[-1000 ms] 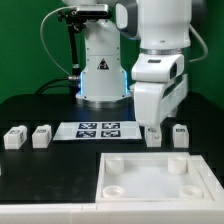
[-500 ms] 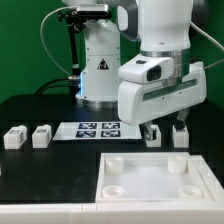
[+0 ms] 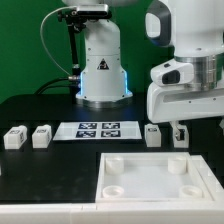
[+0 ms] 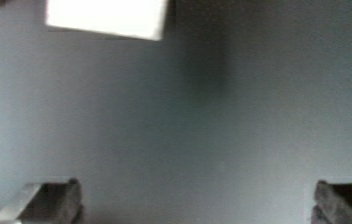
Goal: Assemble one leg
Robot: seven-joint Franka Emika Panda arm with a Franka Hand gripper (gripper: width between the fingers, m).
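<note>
Four small white legs stand in a row on the black table: two at the exterior view's left, and two at the right. My gripper hangs just to the right of the rightmost leg and partly hides it. It is open and empty. In the wrist view its fingers stand wide apart over bare table, with one white block at the picture's edge. The large white tray-like piece lies in front.
The marker board lies flat between the two pairs of legs. The robot's white base stands behind it, with cables at the back left.
The gripper has moved toward the exterior view's right, from over the third leg to over bare table beside the rightmost one. The legs have not moved.
</note>
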